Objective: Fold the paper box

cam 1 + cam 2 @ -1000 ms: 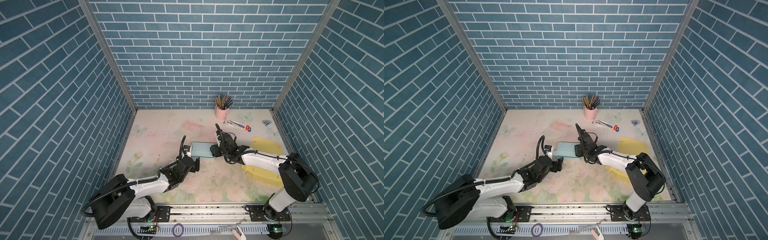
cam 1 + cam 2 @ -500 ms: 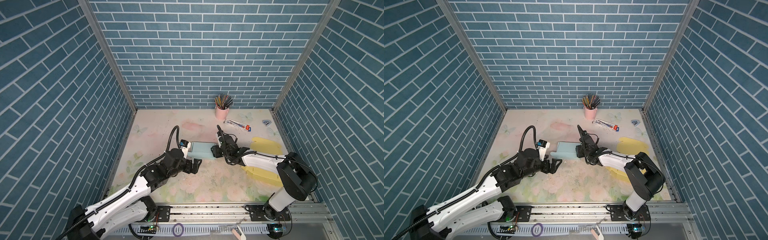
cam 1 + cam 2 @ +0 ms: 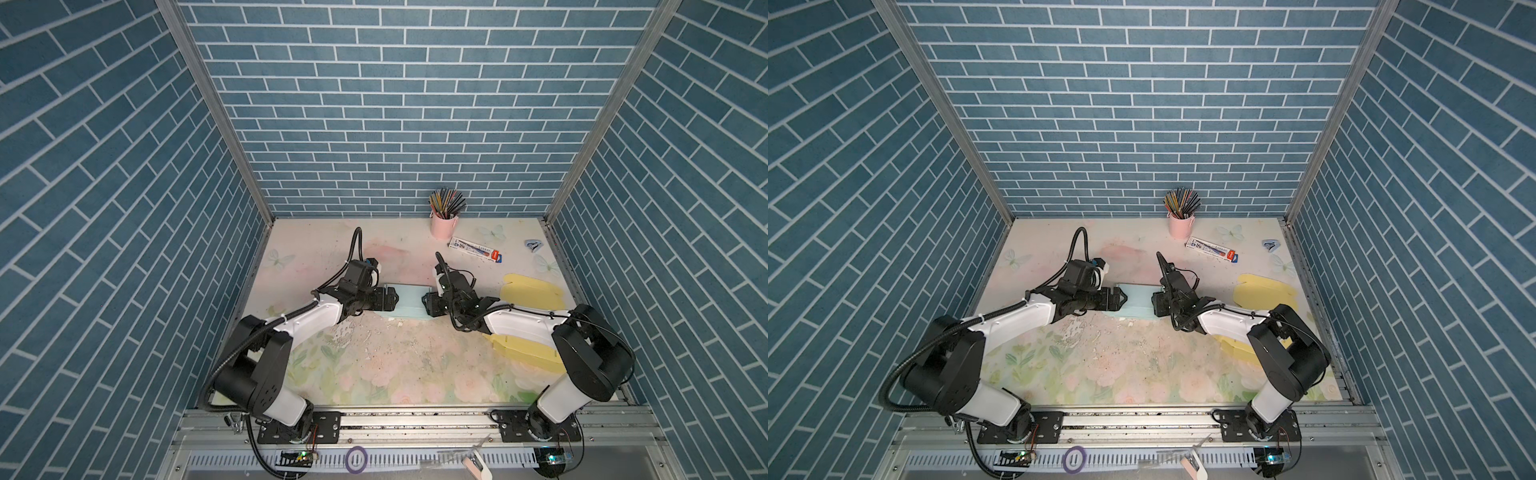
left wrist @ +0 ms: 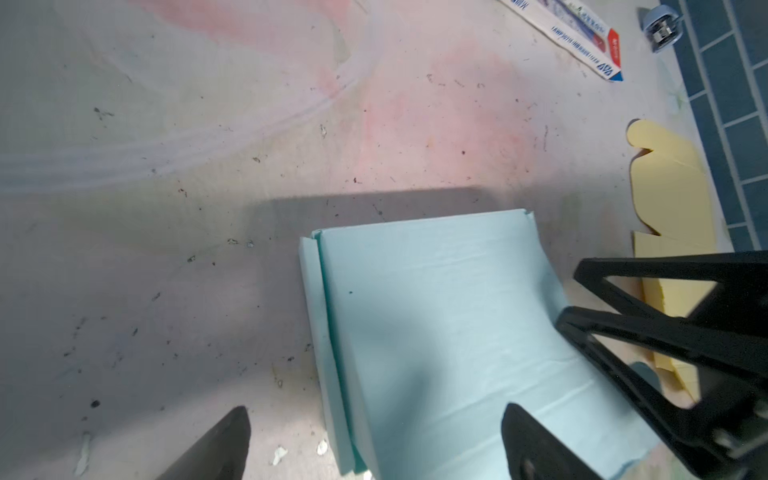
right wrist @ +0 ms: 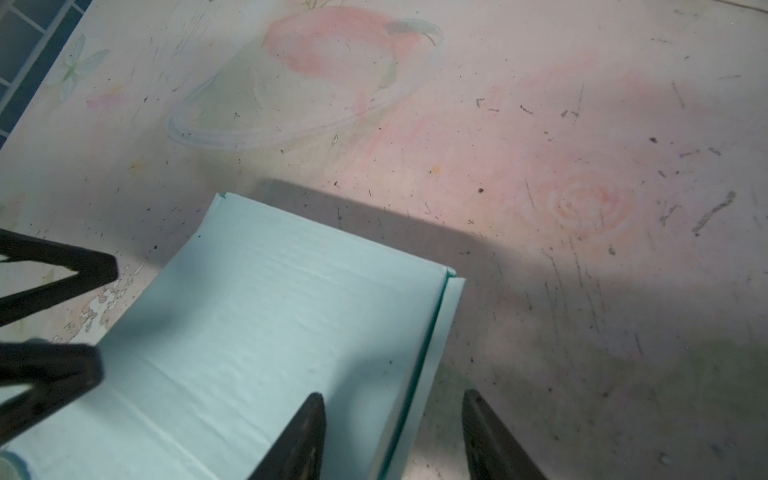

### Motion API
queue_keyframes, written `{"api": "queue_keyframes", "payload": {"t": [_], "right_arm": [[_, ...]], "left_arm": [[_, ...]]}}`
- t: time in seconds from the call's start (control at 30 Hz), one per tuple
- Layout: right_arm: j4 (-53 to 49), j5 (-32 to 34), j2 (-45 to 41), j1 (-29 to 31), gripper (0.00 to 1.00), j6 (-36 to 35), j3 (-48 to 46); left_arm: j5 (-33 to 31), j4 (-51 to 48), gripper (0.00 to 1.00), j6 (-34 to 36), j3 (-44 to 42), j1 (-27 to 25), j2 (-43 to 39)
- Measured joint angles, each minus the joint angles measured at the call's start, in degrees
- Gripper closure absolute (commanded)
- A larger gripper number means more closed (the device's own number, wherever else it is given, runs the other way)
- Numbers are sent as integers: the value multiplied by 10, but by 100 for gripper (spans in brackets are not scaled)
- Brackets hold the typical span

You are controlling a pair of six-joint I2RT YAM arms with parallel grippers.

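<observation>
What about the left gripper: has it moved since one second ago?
Yes. The left gripper moved farther from the front rail, toward the pink cup.

The paper box [image 4: 436, 332] is pale teal card, matt, with faint creases running across its otherwise smooth face, and the yellow sheets [image 3: 532, 291] look like the same matt card. The table [image 5: 582, 124] carries a dull printed floral covering, scratched, speckled and flaking in spots. The left arm [image 3: 307, 318] has a glossy white plastic shell, and the corner posts [image 3: 216, 112] are bare brushed metal.
</observation>
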Motion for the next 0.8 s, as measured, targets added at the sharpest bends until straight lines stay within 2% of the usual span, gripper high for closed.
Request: {"api": "queue_keyframes", "payload": {"t": [0.23,0.4,0.63,0.8], "right_arm": [[24,-9,24,0,49,12,-5],[39,-11,33,0,48,19,-13],[48,-11,33,0,49,21,-17],[53,-11,33,0,50,25,-21]], "left_arm": [[20,89,9,-8,-43,9,16],[24,116,13,-11,-68,10,34],[30,149,34,-12,-78,11,44],[37,194,39,-20,-101,11,46]]}}
